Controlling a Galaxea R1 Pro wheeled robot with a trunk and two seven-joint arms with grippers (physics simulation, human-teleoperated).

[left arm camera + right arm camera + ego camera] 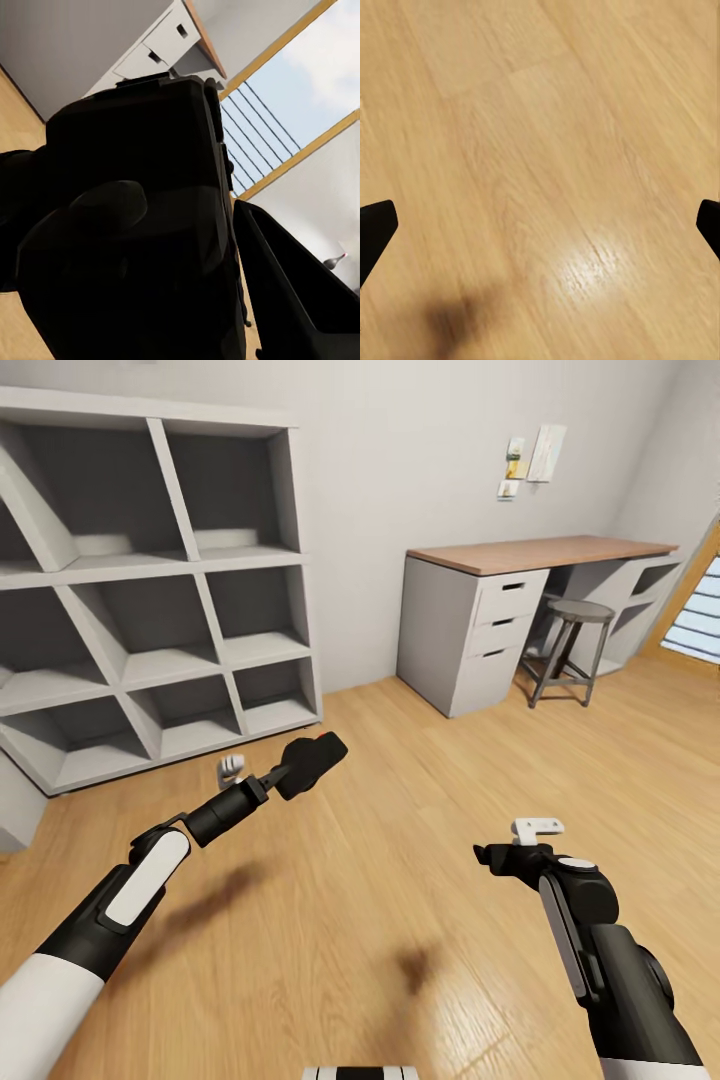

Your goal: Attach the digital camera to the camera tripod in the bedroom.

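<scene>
The digital camera (312,760) is a small black body with a red button on top, held above the light wood floor (420,780) of the bedroom. My left gripper (303,768) is shut on it. In the left wrist view the dark camera (142,225) sits close up, with one black finger (292,292) alongside it. My right gripper (497,856) hangs low over the floor at the right; the right wrist view has its two fingertips far apart at the picture's edges, open (540,229) with bare floor between. The camera tripod is out of view.
White cubby shelves (150,620) stand against the wall at the left. A grey desk with drawers and a wood top (500,610) is at the back right, with a round stool (570,650) beside it. A wood-framed window (700,610) is at the far right.
</scene>
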